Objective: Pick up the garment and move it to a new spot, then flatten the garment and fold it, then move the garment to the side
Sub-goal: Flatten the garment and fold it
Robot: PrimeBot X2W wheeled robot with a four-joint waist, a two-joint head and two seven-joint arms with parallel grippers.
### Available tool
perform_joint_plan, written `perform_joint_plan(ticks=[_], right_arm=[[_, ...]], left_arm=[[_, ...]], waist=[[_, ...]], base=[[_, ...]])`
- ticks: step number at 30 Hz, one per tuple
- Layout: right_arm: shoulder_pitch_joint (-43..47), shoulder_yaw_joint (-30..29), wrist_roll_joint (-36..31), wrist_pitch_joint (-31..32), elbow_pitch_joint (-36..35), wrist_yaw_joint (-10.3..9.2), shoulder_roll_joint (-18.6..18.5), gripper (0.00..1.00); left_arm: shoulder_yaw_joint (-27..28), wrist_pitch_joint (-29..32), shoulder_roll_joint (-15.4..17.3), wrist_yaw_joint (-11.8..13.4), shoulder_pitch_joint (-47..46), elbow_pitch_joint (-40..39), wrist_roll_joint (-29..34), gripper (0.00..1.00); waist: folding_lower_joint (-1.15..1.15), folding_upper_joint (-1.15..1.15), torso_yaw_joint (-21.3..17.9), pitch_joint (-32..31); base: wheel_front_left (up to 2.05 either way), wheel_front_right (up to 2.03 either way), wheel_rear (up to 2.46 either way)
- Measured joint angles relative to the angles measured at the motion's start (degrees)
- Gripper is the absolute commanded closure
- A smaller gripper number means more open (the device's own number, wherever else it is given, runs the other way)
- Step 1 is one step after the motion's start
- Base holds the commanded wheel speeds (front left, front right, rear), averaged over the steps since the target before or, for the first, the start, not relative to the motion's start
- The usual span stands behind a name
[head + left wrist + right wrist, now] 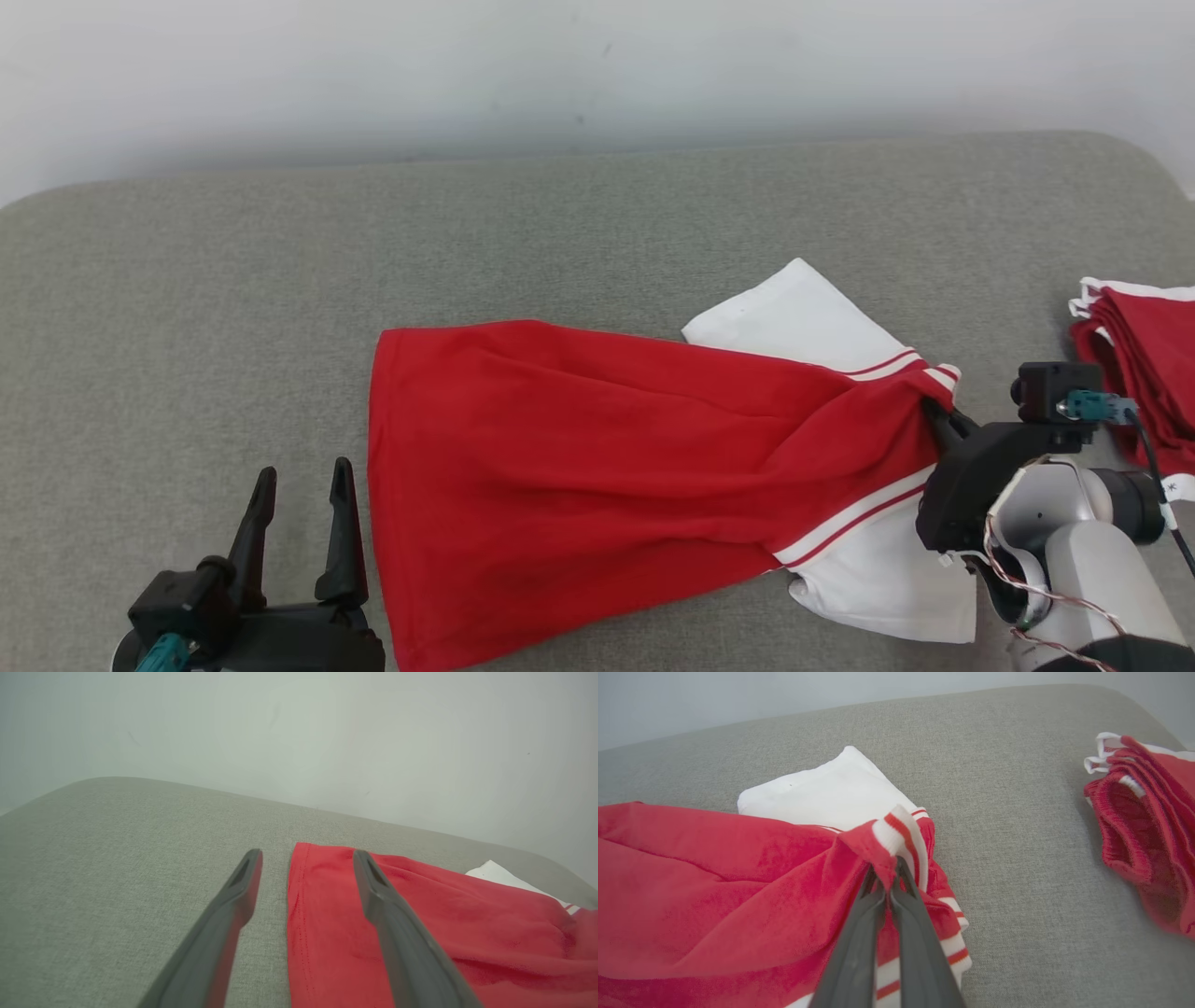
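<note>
The garment (597, 467) is a red shirt with white sleeves and red-and-white striped trim, lying crumpled across the grey cushioned surface (579, 233). My right gripper (934, 411) is shut on the garment's striped collar (901, 835), which it pinches and lifts slightly; the cloth bunches toward the fingers (896, 914). One white sleeve (822, 793) lies flat beyond the collar. My left gripper (303, 485) stands open at the lower left, just beside the garment's hem (299, 896). In the left wrist view one finger (387, 905) hovers over the red cloth, the other (233, 905) over bare surface.
A stack of folded red garments with white trim (1144, 364) lies at the right edge, seen closer as the folded stack (1143, 826). A pale wall (597, 65) rises behind the surface. Bare grey surface stretches to the left and far side.
</note>
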Motion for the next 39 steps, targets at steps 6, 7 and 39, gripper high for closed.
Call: perform_joint_plan(ticks=[6,7,39], right_arm=[[-6.0,1.4,-2.3,-7.3,10.8,0.0,-1.1,1.0],[-6.8,1.5,-2.7,-8.2,12.3,0.0,-1.2,1.0],[14.4,5.6,-7.1,-36.6,-3.2,0.0,-0.3,0.0]], left_arm=[[-0.5,0.0,0.0,0.0,-0.2,0.0,-0.2,0.0],[-0.6,0.0,0.0,0.0,-0.2,0.0,-0.2,0.0],[2.8,0.0,0.5,2.1,7.8,-0.5,6.1,0.0]], waist=[[0.0,0.0,1.8,0.6],[0.0,0.0,2.0,0.6],[-0.01,-0.01,-2.0,-9.4]], base=[[0.0,0.0,0.0],[0.0,0.0,0.0],[0.0,0.0,0.0]])
